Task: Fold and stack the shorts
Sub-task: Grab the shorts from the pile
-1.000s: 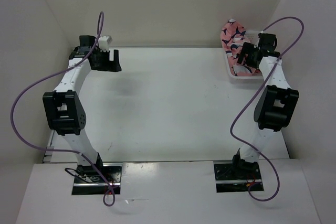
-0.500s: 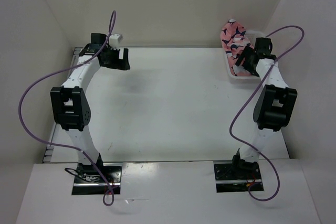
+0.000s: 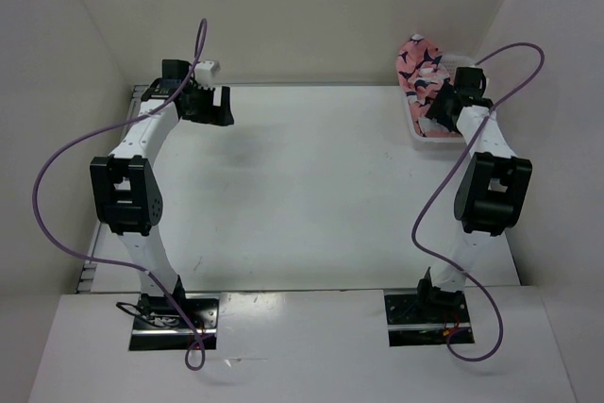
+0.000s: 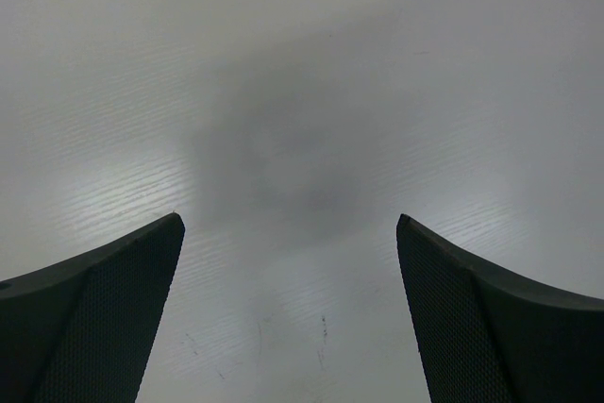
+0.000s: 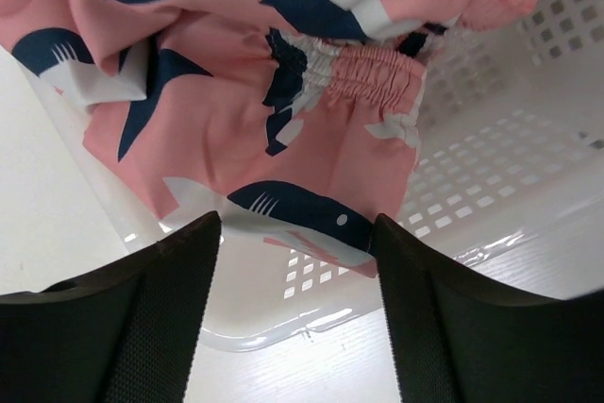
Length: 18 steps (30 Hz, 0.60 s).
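Note:
The salmon-pink shorts [image 3: 419,61] with the navy-and-white shark print lie bunched in the white mesh basket [image 3: 422,139] at the table's far right corner. In the right wrist view the shorts [image 5: 283,92] fill the upper frame, their elastic waistband showing, and hang over the basket [image 5: 491,158]. My right gripper [image 3: 436,106] is open at the basket's near rim; its tips [image 5: 297,233] stand on either side of the lowest edge of the fabric without gripping it. My left gripper [image 3: 209,109] is open and empty over bare table [image 4: 290,224] at the far left.
White walls close in the table at the back, left and right. The basket sits against the right wall. Purple cables loop from both arms. The white tabletop [image 3: 302,186] stretches between the two arms.
My right gripper has moved further toward the basket and the shorts. My left gripper swung right a second ago and has held still since.

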Available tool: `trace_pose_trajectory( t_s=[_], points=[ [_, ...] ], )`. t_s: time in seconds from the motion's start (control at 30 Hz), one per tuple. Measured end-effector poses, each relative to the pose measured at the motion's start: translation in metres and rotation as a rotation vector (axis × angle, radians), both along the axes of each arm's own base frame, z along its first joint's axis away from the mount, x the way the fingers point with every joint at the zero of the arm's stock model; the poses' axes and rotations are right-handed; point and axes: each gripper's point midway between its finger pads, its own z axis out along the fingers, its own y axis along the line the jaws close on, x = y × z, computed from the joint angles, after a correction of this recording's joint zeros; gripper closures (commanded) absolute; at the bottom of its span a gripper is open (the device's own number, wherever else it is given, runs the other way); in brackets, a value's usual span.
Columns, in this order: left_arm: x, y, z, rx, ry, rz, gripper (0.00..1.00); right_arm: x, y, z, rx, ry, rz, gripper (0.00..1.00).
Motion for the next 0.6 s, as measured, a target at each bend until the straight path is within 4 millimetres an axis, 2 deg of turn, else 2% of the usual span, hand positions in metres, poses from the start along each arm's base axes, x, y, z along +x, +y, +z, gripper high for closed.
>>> trace_pose_trajectory(
  t_s=[0.1,0.17,0.2,0.27,0.3,0.43,0.6],
  points=[
    [0.000,-0.001,0.000,-0.004,0.000,-0.004,0.00,-0.004,0.002,-0.008,0.007,0.018,0.002,0.30],
    [0.000,-0.001,0.000,-0.006,0.000,-0.005,0.00,-0.006,0.004,-0.013,0.013,0.031,0.006,0.36],
    [0.000,-0.001,0.000,-0.006,0.000,-0.005,0.00,-0.007,0.005,-0.015,0.017,0.036,0.008,0.48],
    [0.000,-0.001,0.001,-0.006,-0.001,-0.006,0.00,-0.007,0.005,-0.019,0.020,0.043,0.009,0.62],
    [0.000,-0.001,0.001,-0.006,0.000,-0.006,0.00,-0.007,0.005,-0.020,0.020,0.046,0.010,0.77],
    [0.000,-0.001,0.001,-0.006,-0.001,-0.006,0.00,-0.007,0.006,-0.023,0.021,0.052,0.019,1.00],
    [0.000,-0.001,0.001,-0.006,-0.001,-0.006,0.00,-0.002,0.013,-0.017,0.034,0.036,0.051,1.00]
  ],
)
